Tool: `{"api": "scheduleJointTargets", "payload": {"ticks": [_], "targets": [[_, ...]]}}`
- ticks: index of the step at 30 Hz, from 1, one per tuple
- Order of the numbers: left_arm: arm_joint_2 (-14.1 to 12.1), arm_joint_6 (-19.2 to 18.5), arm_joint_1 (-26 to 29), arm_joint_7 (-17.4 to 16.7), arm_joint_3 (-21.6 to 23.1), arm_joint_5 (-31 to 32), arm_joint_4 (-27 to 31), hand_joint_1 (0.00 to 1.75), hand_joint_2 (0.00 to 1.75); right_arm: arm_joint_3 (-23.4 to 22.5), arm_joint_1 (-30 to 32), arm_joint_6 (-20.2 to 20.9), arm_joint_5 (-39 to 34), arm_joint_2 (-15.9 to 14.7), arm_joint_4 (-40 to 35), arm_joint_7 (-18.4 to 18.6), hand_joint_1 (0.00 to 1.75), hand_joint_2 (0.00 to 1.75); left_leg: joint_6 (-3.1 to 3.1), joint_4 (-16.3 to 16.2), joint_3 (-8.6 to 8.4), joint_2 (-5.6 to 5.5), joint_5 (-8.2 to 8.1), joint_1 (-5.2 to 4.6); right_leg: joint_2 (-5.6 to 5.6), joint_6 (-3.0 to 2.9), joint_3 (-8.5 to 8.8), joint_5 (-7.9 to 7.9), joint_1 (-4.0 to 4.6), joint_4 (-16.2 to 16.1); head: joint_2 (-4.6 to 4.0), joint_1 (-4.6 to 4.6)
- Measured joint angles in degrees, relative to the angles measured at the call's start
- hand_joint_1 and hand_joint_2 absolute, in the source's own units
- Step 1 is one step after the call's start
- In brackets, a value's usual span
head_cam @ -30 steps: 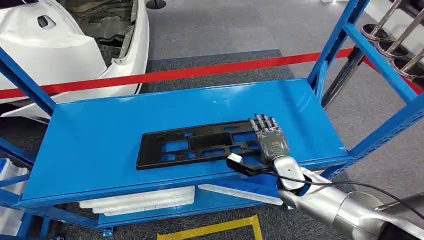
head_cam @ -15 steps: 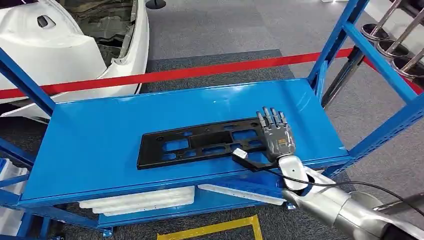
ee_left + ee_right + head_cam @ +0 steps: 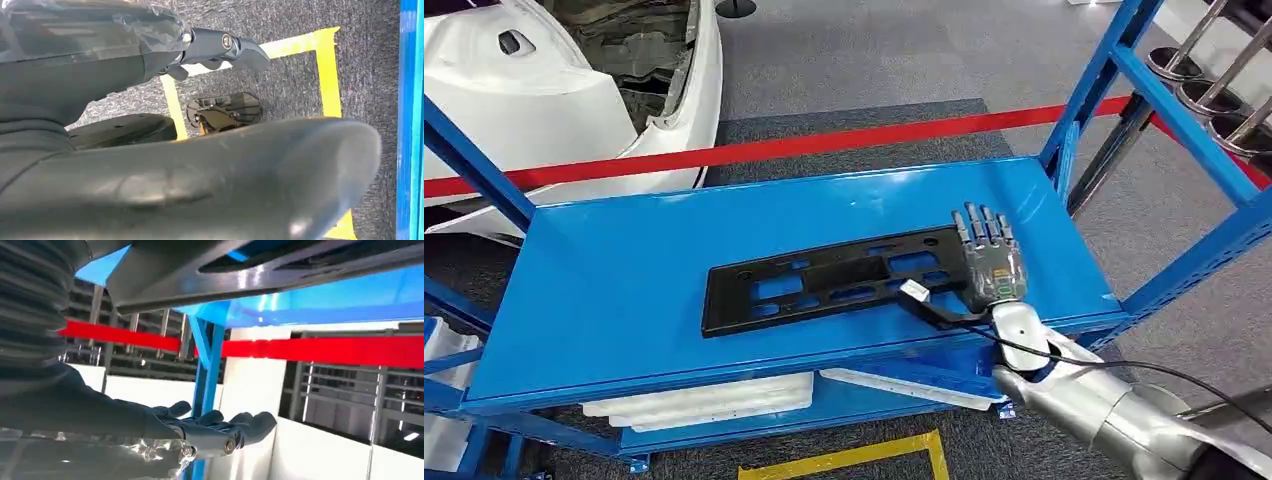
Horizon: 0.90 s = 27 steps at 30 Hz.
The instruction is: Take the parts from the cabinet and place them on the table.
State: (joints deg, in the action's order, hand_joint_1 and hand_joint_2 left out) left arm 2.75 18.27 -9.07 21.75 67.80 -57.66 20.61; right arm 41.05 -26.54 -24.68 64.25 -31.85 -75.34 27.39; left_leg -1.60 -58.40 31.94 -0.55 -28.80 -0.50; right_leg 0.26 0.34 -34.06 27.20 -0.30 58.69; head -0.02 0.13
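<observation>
Right hand lies flat, fingers spread, gripping nothing, at the black panel's end, thumb beside its edge. Probably lining up a grasp. Left hand's state: open and empty.

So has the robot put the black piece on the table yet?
Not yet. The black part lies flat on the blue shelf, so nothing looks finished. The right hand is at its end, fingers spread on top and thumb at the near edge. Gripping, lifting and carrying it over are left, plus the white parts below.

No legible text, labels, brands or numbers anywhere. A small lit patch on the back of the right hand is too small to read.
</observation>
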Motion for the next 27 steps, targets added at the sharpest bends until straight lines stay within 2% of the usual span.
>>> {"api": "scheduleJointTargets", "payload": {"ticks": [10,15,18,20,27], "targets": [[-0.2,-1.2,-0.8,-0.5,0.3,0.8,0.0,0.0,0.0,-0.8,-0.7,-0.1,-18.0,0.7,2.4,-14.0,0.0,1.75,0.0,0.0,0.02,-0.01,0.0,0.01,-0.02,0.0,0.01,0.0,0.0,0.0,0.0,0.0],[-0.2,-1.5,-0.9,-0.4,0.3,1.2,0.0,0.0,0.0,-0.3,-1.8,2.2,-20.5,1.6,3.3,-16.7,0.0,1.75,0.0,0.0,0.03,-0.01,0.0,0.01,-0.02,0.0,0.01,0.0,0.0,0.0,0.0,0.0],[-0.2,-2.0,-1.0,0.0,0.3,1.4,0.0,0.0,0.0,0.4,-2.8,7.0,-22.8,2.0,3.5,-18.2,0.0,1.75,0.0,0.0,0.05,-0.01,0.0,0.01,-0.01,0.0,0.0,0.0,0.0,0.0,0.0,0.0],[-0.2,-2.1,-1.0,0.3,0.3,1.4,0.0,0.0,0.0,1.2,-4.1,9.3,-23.7,2.3,3.5,-18.3,0.0,1.75,0.0,0.0,0.03,0.0,0.0,0.01,-0.01,0.0,0.0,0.0,0.0,0.0,0.0,0.0],[-0.3,-2.3,-0.9,0.7,0.3,1.3,0.0,0.0,0.0,4.2,-7.0,13.7,-25.1,2.9,3.6,-18.4,0.0,1.75,0.0,0.0,0.02,-0.02,0.0,0.01,-0.02,0.0,0.01,0.0,0.0,0.0,0.0,0.0]]}}
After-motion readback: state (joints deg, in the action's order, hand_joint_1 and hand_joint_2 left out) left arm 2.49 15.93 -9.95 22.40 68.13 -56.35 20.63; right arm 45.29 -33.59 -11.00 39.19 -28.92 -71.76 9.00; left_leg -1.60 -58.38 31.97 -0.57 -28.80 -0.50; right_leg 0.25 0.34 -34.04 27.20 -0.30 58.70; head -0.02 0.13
